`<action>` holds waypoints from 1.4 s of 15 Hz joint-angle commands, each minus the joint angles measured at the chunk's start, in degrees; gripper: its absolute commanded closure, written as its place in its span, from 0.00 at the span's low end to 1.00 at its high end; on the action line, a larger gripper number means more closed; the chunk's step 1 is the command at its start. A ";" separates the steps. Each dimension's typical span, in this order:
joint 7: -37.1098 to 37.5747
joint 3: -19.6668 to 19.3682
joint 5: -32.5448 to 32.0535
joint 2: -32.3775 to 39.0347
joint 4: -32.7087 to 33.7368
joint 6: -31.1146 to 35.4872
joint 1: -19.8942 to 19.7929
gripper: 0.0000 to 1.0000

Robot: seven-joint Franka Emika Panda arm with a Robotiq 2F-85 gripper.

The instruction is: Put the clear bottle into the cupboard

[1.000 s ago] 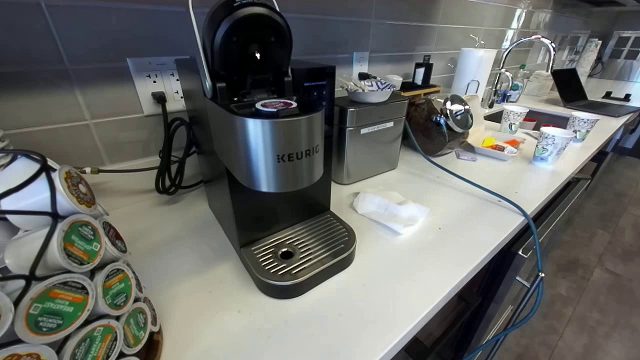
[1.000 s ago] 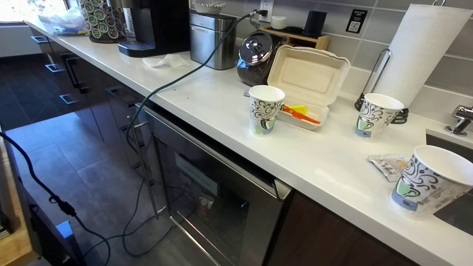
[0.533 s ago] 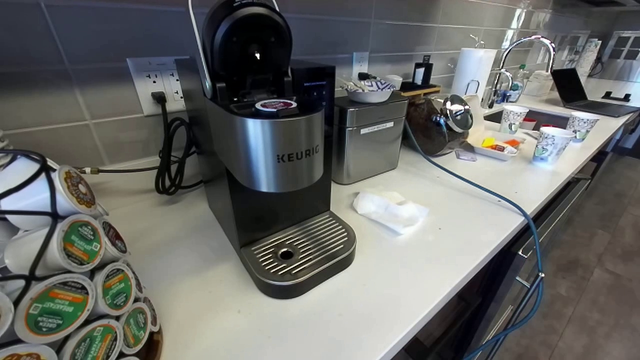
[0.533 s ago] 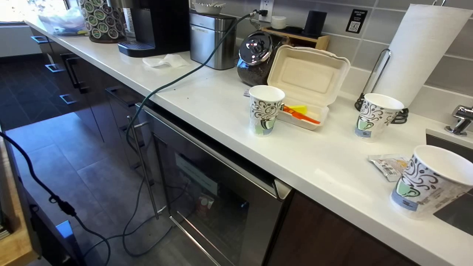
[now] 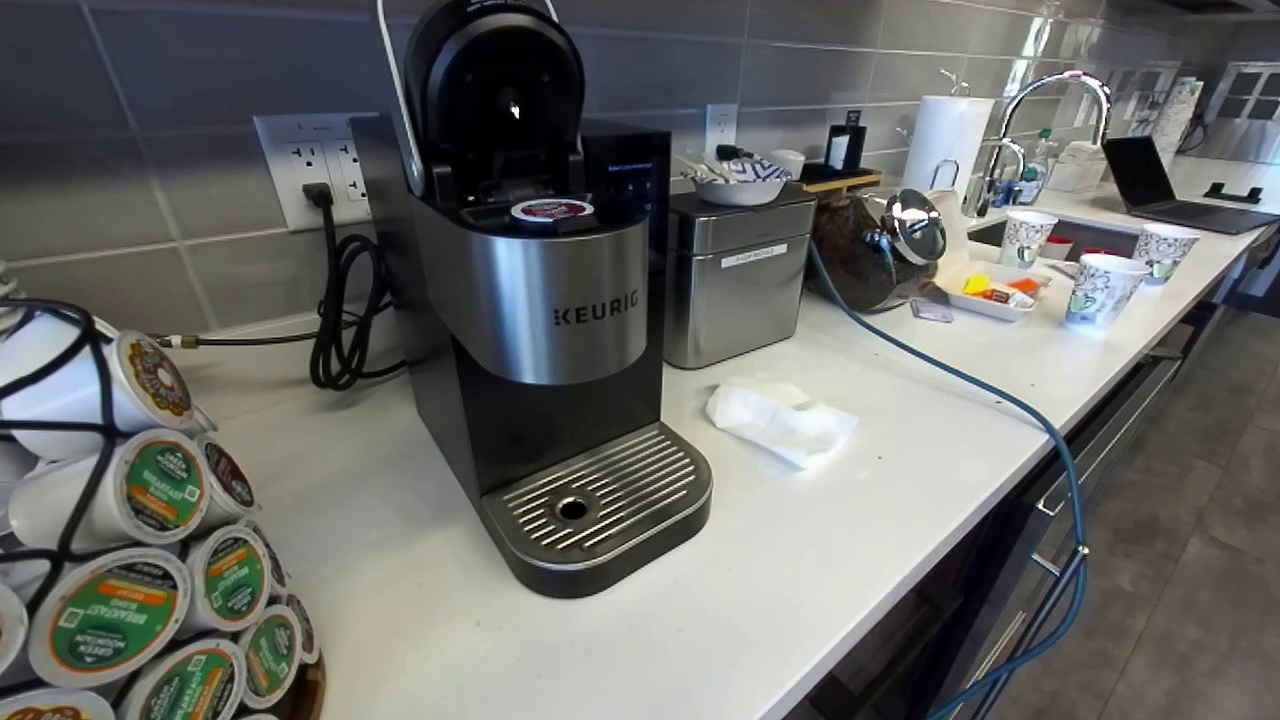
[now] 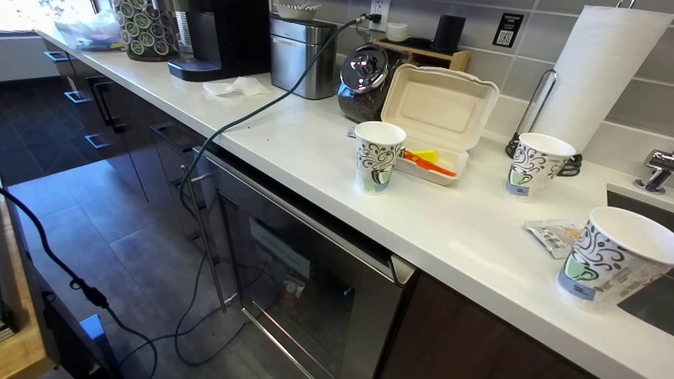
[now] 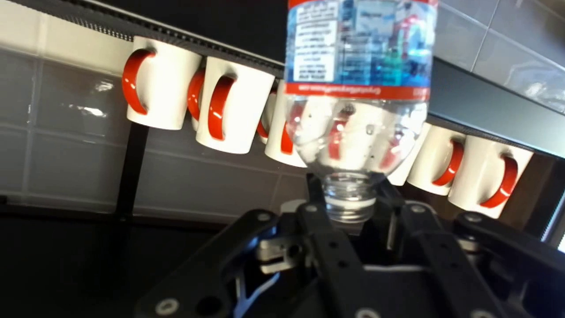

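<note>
In the wrist view, the clear bottle [image 7: 353,137] has a blue and red label, and its uncapped neck is pinched by my gripper [image 7: 351,192]. The fingers close on both sides of the threads. The bottle's base runs past the top edge of that picture. Behind it is a dark shelf [image 7: 212,22], apparently part of the cupboard, lined with white mugs [image 7: 165,84] that have red handles. Whether the bottle touches the shelf, I cannot tell. Neither the arm nor this bottle appears in the exterior views.
Mugs flank the bottle on either side; another mug [image 7: 490,172] sits at the right. On the counter in the exterior views are a coffee machine [image 5: 560,300], a steel bin [image 6: 303,58], paper cups [image 6: 379,158] and a food box [image 6: 439,105]. A cable [image 5: 960,370] crosses the counter edge.
</note>
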 commanded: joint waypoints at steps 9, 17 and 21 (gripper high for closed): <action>13.42 4.31 2.58 15.36 25.71 -16.18 -7.89 0.91; 20.60 -0.57 10.88 30.33 44.69 -15.53 -9.67 0.91; 20.91 1.23 10.13 30.52 44.09 -14.24 -11.61 0.69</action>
